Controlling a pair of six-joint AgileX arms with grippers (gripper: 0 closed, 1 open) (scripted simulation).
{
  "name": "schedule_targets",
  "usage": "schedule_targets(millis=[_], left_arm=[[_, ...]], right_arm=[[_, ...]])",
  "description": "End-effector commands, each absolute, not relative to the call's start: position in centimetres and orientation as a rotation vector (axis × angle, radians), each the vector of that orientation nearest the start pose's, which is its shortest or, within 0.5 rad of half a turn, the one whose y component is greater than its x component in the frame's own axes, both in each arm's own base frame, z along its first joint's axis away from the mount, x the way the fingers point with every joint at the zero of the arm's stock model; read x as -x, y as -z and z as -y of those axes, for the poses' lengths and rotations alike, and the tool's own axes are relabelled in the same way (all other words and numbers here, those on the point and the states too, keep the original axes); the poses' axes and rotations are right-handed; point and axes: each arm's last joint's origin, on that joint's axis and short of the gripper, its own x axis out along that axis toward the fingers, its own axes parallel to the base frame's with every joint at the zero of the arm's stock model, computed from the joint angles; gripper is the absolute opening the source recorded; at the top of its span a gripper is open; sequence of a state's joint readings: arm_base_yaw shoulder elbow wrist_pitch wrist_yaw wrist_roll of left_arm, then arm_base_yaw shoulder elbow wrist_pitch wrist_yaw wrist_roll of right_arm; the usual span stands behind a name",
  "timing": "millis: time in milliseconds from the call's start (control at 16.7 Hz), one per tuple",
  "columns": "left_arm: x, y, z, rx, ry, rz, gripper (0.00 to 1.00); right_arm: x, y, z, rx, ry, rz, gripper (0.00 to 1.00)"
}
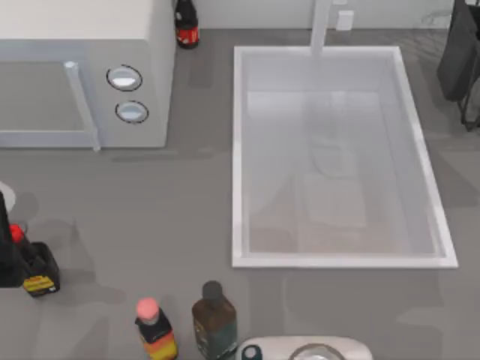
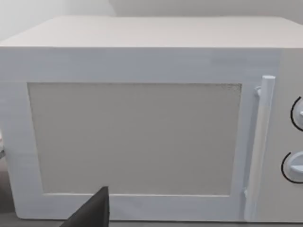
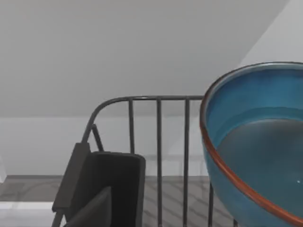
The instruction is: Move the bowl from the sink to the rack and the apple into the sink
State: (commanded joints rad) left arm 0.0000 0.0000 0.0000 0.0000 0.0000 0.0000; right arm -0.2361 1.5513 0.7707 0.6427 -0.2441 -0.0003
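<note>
The sink [image 1: 240,150] lies empty. At the bench's one o'clock corner, the bowl [image 3: 255,142] is by the rack [image 3: 158,137] (claw states untellable); apple unplaced.

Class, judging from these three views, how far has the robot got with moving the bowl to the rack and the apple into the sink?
Done: the sink holds no bowl. In hand: the right wrist view shows the bowl close up beside the rack, so it seems to be arriving there; whether it rests on the rack cannot be told. Left: the apple part, since the basin holds no apple. The left wrist view faces the microwave.
</note>
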Motion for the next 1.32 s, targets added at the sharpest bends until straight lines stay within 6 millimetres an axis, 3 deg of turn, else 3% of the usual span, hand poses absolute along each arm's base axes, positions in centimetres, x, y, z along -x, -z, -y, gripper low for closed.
schedule_targets(millis=[240, 540, 660, 780, 1080, 1320], left_arm=[[-10.6, -16.0, 0.1, 0.000, 0.000, 0.000, 1.00], [-10.6, -16.0, 0.1, 0.000, 0.000, 0.000, 1.00], [-10.6, -16.0, 0.1, 0.000, 0.000, 0.000, 1.00], [-10.6, -16.0, 0.1, 0.000, 0.000, 0.000, 1.00], [-10.6, -16.0, 0.1, 0.000, 0.000, 0.000, 1.00], [-10.6, -16.0, 0.1, 0.000, 0.000, 0.000, 1.00]], right_arm=[[-27.4, -22.2, 4.1, -0.024, -0.044, -0.200, 1.00], [-19.1, -25.3, 1.8, 0.014, -0.043, -0.029, 1.00], [-15.6, -24.7, 1.2, 0.022, -0.035, 0.035, 1.00], [-13.1, -22.8, 0.8, 0.021, -0.026, 0.054, 1.00], [-10.7, -17.7, 0.3, 0.007, -0.004, 0.027, 1.00], [-10.6, -16.0, 0.1, 0.000, 0.000, 0.000, 1.00]])
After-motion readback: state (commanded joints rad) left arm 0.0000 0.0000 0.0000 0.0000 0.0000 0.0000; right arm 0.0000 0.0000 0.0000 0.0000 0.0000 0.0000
